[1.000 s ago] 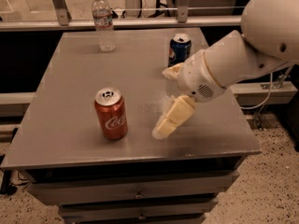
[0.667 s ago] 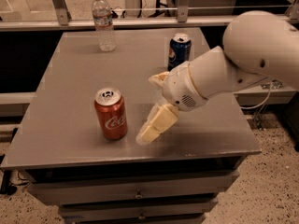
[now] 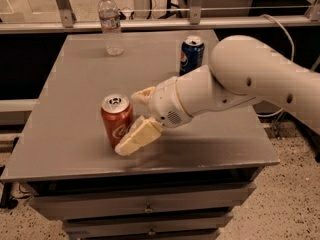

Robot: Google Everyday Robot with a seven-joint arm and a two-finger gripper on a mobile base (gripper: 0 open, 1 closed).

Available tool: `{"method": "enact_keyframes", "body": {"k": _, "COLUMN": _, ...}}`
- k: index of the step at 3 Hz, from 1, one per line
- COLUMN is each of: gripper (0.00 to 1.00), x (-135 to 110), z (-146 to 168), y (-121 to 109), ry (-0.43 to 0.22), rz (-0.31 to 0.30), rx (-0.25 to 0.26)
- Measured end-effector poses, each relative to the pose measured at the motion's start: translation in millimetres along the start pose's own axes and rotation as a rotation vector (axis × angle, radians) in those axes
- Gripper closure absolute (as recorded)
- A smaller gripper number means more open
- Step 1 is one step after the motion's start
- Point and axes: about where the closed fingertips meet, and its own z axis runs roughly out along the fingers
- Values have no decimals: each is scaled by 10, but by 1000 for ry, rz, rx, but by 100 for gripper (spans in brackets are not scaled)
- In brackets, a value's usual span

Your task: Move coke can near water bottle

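The gripper [image 3: 130,122] has reached the coke can [image 3: 114,123].

White Coca-Cola script was noted on the red coke can [image 3: 116,121], near left on the table [image 3: 75,84]. Only part of the script was shown, low on the can's side, and its right end was cut off by a pale finger. A round Pepsi emblem was made out on the blue can [image 3: 191,54], far and right of centre; its lettering could not be read. The pale label band on the water bottle [image 3: 111,24], at the far left, could not be read. The gripper [image 3: 128,122] was placed just right of the coke can, with its fingers [image 3: 137,138] spread apart.
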Motion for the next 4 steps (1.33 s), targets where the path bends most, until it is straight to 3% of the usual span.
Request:
{"method": "enact_keyframes", "body": {"k": 2, "gripper": 64, "x": -251, "z": 276, "y": -16, "ry": -66, "rz": 19, "rx": -26}}
{"method": "enact_keyframes", "body": {"k": 3, "gripper": 87, "x": -261, "z": 154, "y": -198, "ry": -62, "rz": 16, "rx": 10}}
{"method": "enact_keyframes", "body": {"k": 4, "gripper": 100, "x": -343, "z": -276, "y": -653, "ry": -57, "rz": -8, "rx": 118}}
